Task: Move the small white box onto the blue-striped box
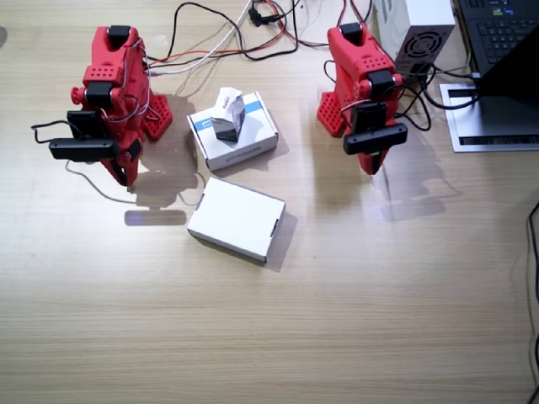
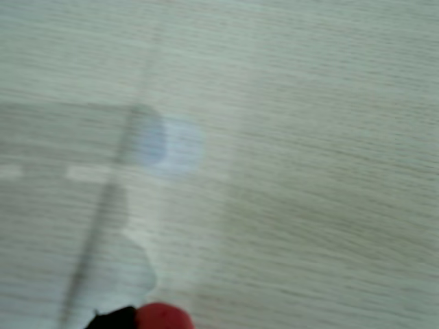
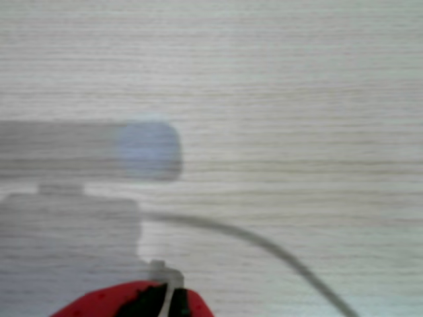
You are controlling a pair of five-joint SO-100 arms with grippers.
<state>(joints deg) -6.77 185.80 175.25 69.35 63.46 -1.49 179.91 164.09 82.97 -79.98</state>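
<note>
Cardboard is stacking up: the small white box (image 1: 227, 114) is sitting on the blue-striped box (image 1: 233, 131). Both the left gripper (image 1: 370, 162) and the right gripper (image 1: 123, 172) are hanging away from it, jaw state impossible to tell.

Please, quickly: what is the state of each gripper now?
Left gripper: cannot be told, holds nothing visible.
Right gripper: cannot be told, holds nothing visible.
</note>
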